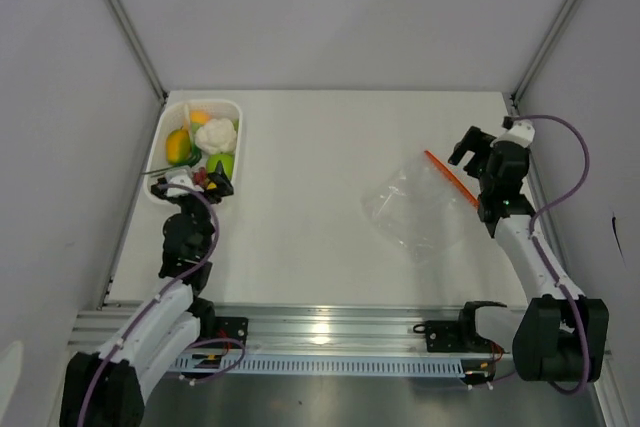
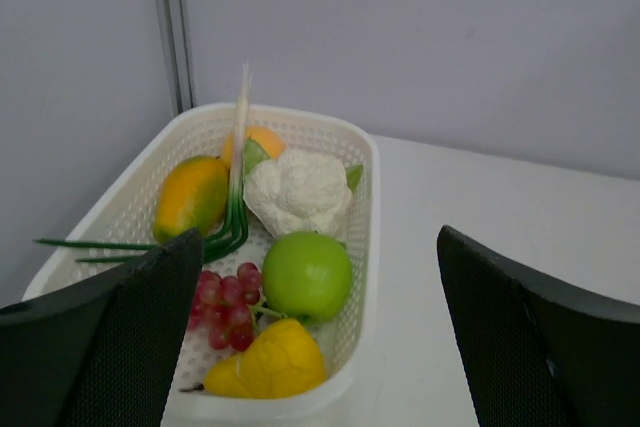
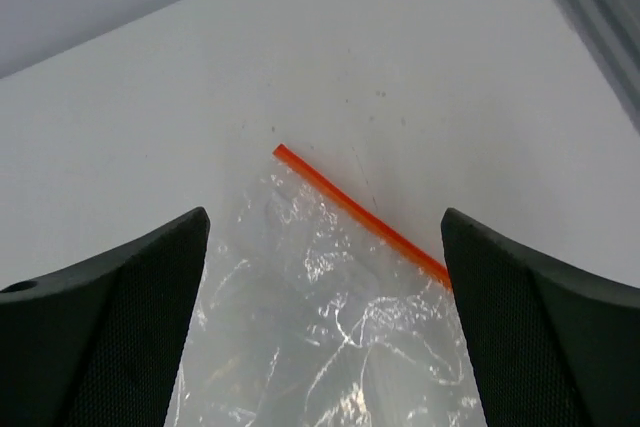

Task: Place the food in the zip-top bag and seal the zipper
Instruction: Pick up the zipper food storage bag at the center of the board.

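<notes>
White mesh basket sits at far-left corner of white table; grey panel walls surround, aluminium rail along near edge.

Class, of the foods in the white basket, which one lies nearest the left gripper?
The plain yellow fruit at the basket's near end, in front of the green apple and red grapes; the rest sit farther back.

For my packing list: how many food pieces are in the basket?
7: orange at back, mango left, green stalks, cauliflower centre, apple, grapes and yellow fruit in front. More may hide underneath.
</notes>
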Robot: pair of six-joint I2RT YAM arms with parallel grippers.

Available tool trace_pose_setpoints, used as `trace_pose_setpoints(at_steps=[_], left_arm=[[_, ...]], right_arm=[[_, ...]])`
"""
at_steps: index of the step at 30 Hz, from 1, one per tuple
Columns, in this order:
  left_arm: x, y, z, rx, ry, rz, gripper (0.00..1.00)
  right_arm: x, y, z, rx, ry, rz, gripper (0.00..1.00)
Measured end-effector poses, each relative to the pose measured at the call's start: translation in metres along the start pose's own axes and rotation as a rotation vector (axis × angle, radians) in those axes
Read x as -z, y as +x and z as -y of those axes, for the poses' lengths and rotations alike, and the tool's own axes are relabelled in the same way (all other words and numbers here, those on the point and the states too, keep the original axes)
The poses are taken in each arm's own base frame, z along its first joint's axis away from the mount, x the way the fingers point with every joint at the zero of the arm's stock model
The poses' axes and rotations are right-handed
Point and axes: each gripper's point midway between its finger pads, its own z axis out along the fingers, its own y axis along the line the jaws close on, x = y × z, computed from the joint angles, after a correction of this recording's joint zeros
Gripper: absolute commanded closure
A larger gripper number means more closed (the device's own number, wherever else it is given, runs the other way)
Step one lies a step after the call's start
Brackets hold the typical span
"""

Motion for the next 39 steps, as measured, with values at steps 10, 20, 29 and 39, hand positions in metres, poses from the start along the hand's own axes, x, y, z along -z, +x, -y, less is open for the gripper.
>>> trace_pose_setpoints(at_steps=[10, 20, 29, 39], left_arm=[[0.027, -0.095, -0.006, 0.396, -0.049, 0.089, 0.00], [0.058, -0.089, 0.010, 0.507, 0.016, -0.141, 0.01], [0.073, -0.071, 0.043, 0.479, 0.178, -0.320, 0.01], [0.078, -0.032, 0.075, 0.471, 0.290, -0.560, 0.06]], right_arm=[[-0.001, 0.043, 0.058, -0.384, -0.036, -0.341, 0.01], [-0.025, 0.098, 0.057, -0.421, -0.118, -0.628, 0.10], [-0.051, 0.129, 0.039, -0.297, -0.164, -0.740, 0.11], [-0.064, 0.138, 0.031, -0.209, -0.160, -0.766, 0.15]])
